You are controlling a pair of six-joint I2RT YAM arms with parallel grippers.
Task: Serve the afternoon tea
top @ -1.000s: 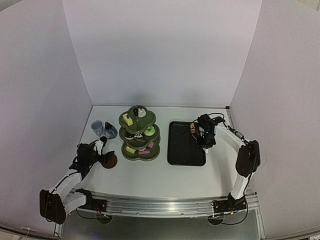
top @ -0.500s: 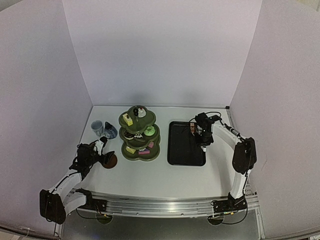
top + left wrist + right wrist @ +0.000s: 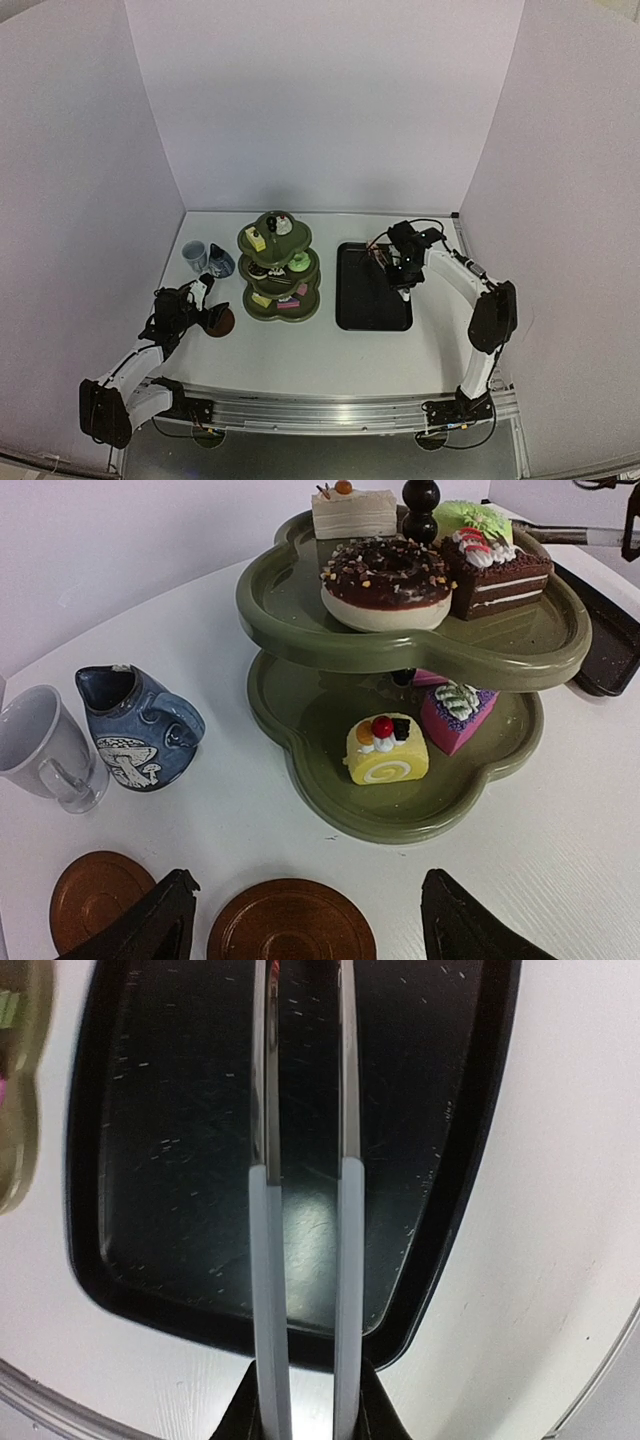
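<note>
Right gripper (image 3: pixel 305 1405) just clamped tighter on thin white tongs (image 3: pixel 265 1260) over black rectangular tray (image 3: pixel 170 1160); left gripper (image 3: pixel 305 885) wide, empty. Small colourful cakes (image 3: pixel 386 748) still on green tiered stand.

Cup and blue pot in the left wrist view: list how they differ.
The cup is pale and plain; the pot is dark blue with a mushroom picture. The cup's rim is round; the pot's is pinched into a spout. Both stand upright on the table, each with a handle.

High rear camera shares stand (image 3: pixel 400 650), tray (image 3: pixel 170 1160) with close wrist cameras.
</note>
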